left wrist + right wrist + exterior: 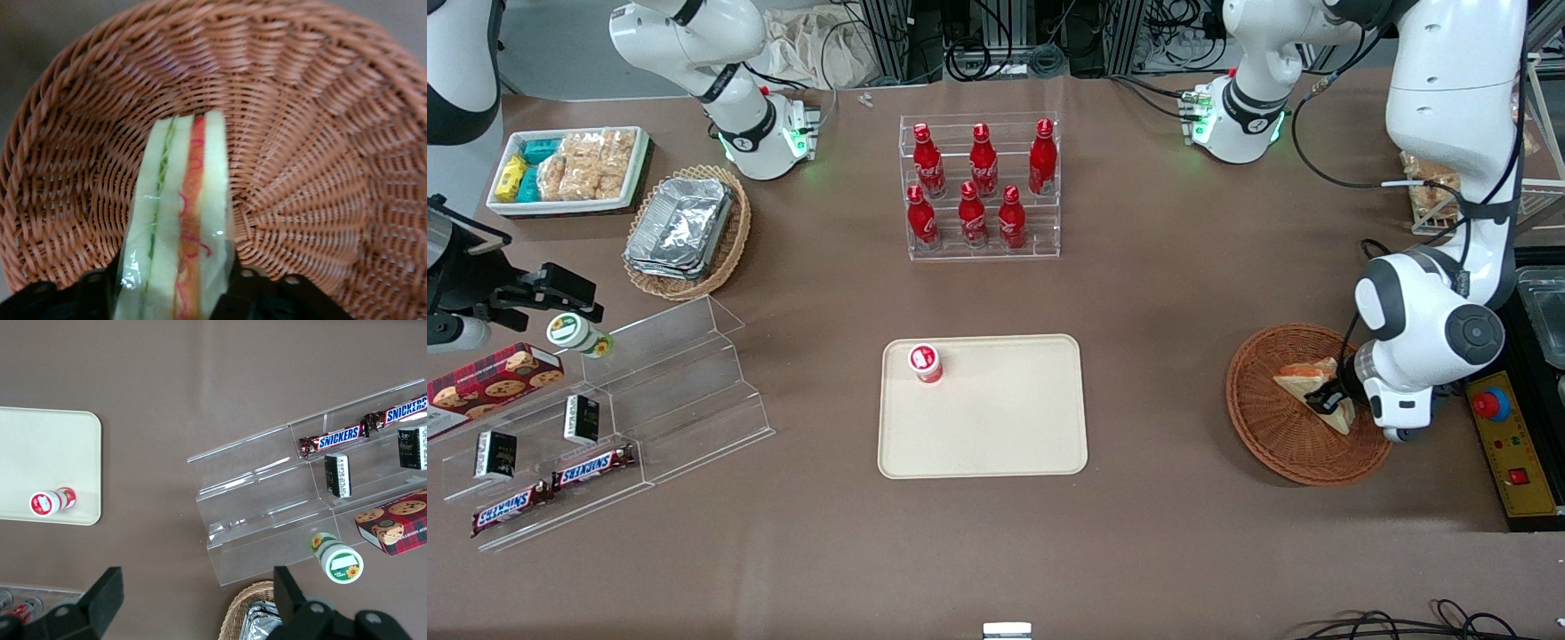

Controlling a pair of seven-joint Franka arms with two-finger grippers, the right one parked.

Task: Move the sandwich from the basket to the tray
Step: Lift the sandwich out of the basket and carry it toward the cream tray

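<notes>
The sandwich (179, 220) lies in the basket (1280, 444), clear wrap on, filling edges facing my wrist camera. My pincer (1327, 399) is down inside the basket, its two fingers (250, 290) pressed against the wedge's flanks, gripping it. The tray (996, 444) sits on the counter (1156, 293) well apart from my pincer, carrying a small red-and-white cup (926, 363).

High front overview of the whole table; wrist cameras close, downward, only the right sharing its tray (983, 409).
</notes>
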